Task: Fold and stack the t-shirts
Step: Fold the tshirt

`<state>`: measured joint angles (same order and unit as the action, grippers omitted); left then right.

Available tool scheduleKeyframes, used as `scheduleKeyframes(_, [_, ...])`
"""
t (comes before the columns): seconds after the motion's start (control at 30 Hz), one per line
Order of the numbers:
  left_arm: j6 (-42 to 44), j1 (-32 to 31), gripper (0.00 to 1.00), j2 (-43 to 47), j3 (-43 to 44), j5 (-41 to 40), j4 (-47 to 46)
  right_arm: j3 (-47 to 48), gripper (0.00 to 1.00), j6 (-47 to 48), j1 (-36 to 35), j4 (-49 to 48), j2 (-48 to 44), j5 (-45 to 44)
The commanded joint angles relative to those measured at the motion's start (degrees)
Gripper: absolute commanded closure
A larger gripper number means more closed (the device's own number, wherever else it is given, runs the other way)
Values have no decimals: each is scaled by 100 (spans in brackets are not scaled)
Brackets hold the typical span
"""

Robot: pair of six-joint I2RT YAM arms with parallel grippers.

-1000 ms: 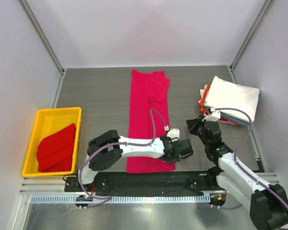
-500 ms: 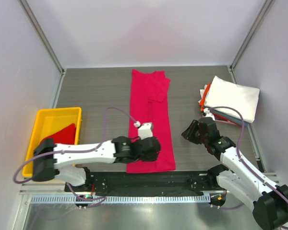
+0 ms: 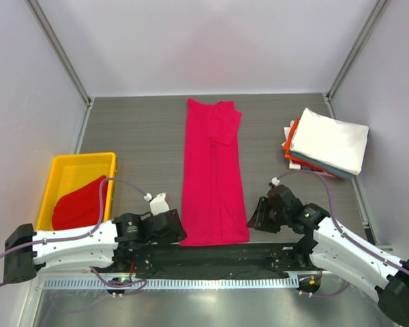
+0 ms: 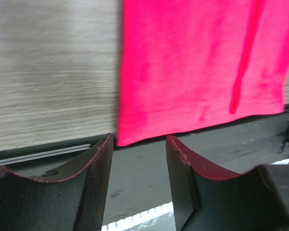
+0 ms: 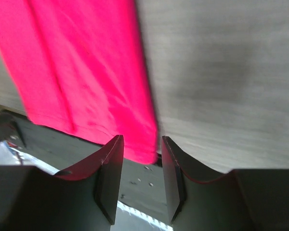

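Note:
A magenta-pink t-shirt [image 3: 212, 174] lies folded into a long strip down the middle of the table. It also shows in the left wrist view [image 4: 197, 67] and the right wrist view [image 5: 82, 72]. My left gripper [image 3: 178, 231] is open and empty, just left of the shirt's near left corner [image 4: 123, 139]. My right gripper [image 3: 254, 219] is open and empty, just right of the near right corner [image 5: 149, 154]. A darker red t-shirt [image 3: 78, 204] lies in the yellow tray [image 3: 61, 170]. Folded shirts, white on top [image 3: 329, 139], are stacked at the right.
The black base rail [image 3: 211, 257] runs along the near edge under the shirt's hem. The yellow tray sits at the left edge. White walls enclose the table on three sides.
My left gripper has swung from the shirt's near right side across to its near left corner. My right gripper has come down and left from beside the stack to the shirt's near right corner.

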<state>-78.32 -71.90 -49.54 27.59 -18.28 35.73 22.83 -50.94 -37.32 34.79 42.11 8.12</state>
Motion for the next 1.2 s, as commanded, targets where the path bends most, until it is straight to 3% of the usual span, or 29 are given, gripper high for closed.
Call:
scheduleKeyframes(0.0, [-402, 44, 50, 243, -411, 228, -285, -200, 57, -478, -310, 283, -88, 24])
scheduleKeyframes(0.27, [-535, 53, 52, 559, -641, 308, -251, -43, 60, -628, -969, 239, -98, -328])
scheduleKeyframes(0.4, [-447, 53, 52, 446, -466, 185, -136, 607, 60, -558, -1672, 213, 839, -785])
scheduleKeyframes(0.53, [-464, 53, 53, 313, -457, 202, -92, 1686, 59, -672, -2874, 432, 2053, -1830])
scheduleKeyframes(0.63, [-526, 62, 54, 453, -588, 202, -153, 2180, 60, -707, -3245, 415, 2826, -2112])
scheduleKeyframes(1.17, [-614, 88, 56, 1254, -948, 237, 58, 2797, 66, -812, -3536, 301, 4200, -2324])
